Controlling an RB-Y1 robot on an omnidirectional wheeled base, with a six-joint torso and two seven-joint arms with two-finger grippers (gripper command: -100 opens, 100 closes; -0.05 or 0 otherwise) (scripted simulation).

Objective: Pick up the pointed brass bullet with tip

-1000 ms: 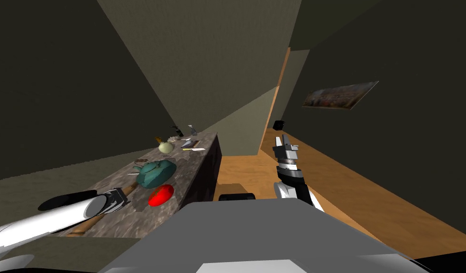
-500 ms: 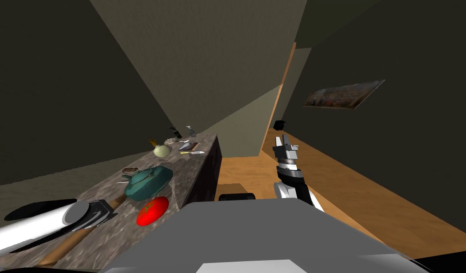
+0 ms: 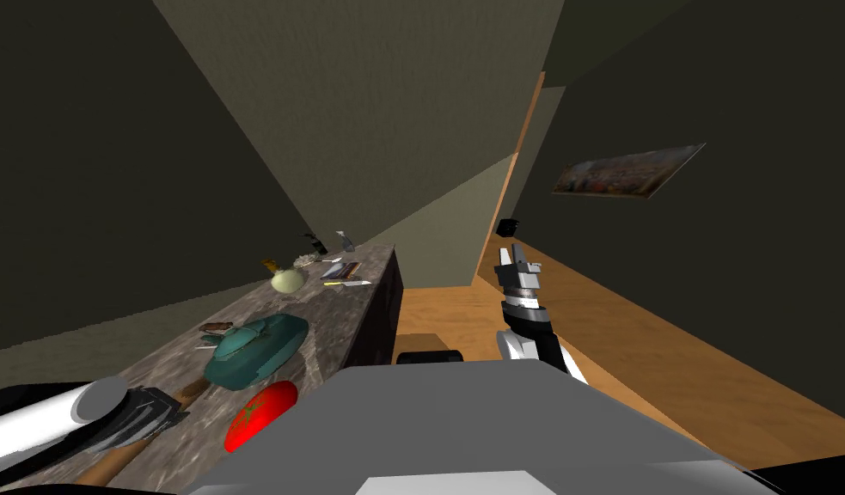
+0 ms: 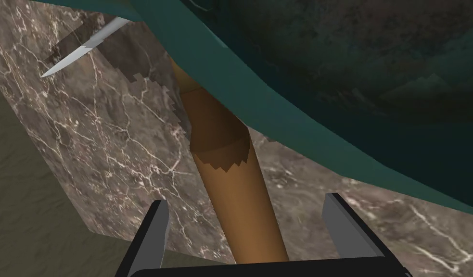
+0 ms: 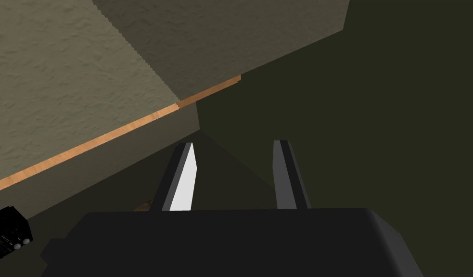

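A brown, tube-shaped bullet lies on the marble tabletop, its far end running under a teal pot. My left gripper is open and straddles the bullet's near part, with a gap on both sides between fingers and bullet. In the head view the left gripper hovers low over the table's near end, the bullet beneath it, close to the teal pot. My right gripper is raised over the wooden floor, open and holding nothing.
A red tomato sits at the table's front edge next to the pot. A silver blade lies beyond the bullet. A pale round vegetable and small flat items lie at the far end. Wooden floor runs right of the table.
In the head picture the things on the table have slid down and left, so I have moved along the table. My left gripper has drawn back toward the table's near end. The right arm is unchanged.
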